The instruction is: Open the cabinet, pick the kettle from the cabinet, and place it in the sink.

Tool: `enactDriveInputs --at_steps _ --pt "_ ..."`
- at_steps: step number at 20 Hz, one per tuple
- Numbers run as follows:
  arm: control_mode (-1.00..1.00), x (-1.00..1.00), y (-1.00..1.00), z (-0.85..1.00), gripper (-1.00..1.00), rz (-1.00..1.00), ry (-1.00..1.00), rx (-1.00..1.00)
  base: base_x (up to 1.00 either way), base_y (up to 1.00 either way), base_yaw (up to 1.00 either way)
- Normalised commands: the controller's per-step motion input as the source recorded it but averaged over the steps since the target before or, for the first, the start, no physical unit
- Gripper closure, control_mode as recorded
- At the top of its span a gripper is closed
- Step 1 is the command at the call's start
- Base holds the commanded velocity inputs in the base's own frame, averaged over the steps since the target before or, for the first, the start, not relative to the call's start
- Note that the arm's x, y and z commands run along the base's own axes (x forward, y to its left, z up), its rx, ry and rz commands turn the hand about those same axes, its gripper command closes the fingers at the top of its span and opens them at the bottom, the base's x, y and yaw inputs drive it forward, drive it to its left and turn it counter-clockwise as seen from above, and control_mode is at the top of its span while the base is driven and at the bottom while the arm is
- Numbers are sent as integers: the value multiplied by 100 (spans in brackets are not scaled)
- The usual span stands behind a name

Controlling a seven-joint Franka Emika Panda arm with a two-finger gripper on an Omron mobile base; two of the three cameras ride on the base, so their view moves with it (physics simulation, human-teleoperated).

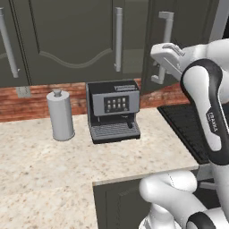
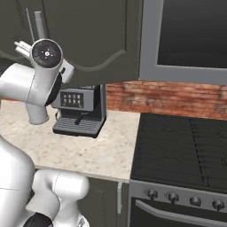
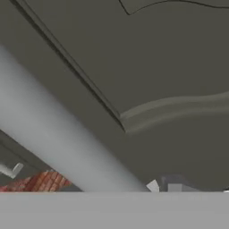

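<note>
Step in hand: judged to be the first one, opening the cabinet (image 1: 67, 40); of its arched-panel doors, the right-hand door with the bracket handle (image 1: 163, 47) already stood partly open in the left base view
Hand position: the gripper (image 1: 162, 56) was raised to the lower edge of the wall cabinet, right at that silver handle, with the white hand covering part of it
Jaws: fingertips were hidden by the hand in both base views and sat below the edge of the hand view, so whether they were apart or together could not be told
Handle in hand view: a thick pale bar (image 3: 58, 138) ran diagonally across, very close and blurred, with the door panel (image 3: 170, 67) just behind it
Contact: touching or just clear of the bar could not be told
Kettle: not in view
Sink: not among the things on this stretch of counter (image 1: 44, 170), which held a grey canister (image 1: 60, 115) and a coffee machine (image 1: 112, 111)
Next move: likely needs a firm hold on the bar and a pull outward along the door's swing
</note>
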Motion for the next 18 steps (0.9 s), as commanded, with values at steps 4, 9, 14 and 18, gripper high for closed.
enactDriveInputs --at_steps 4,9,14,18 --pt "-100 -57 -10 2 100 21 0 9 0 0 0" --pt "-100 -58 -10 1 100 21 0 9 0 0 0" --pt "-100 -56 -9 1 100 20 0 10 0 0 0" --pt "-100 -54 -8 0 100 19 0 11 0 0 0"
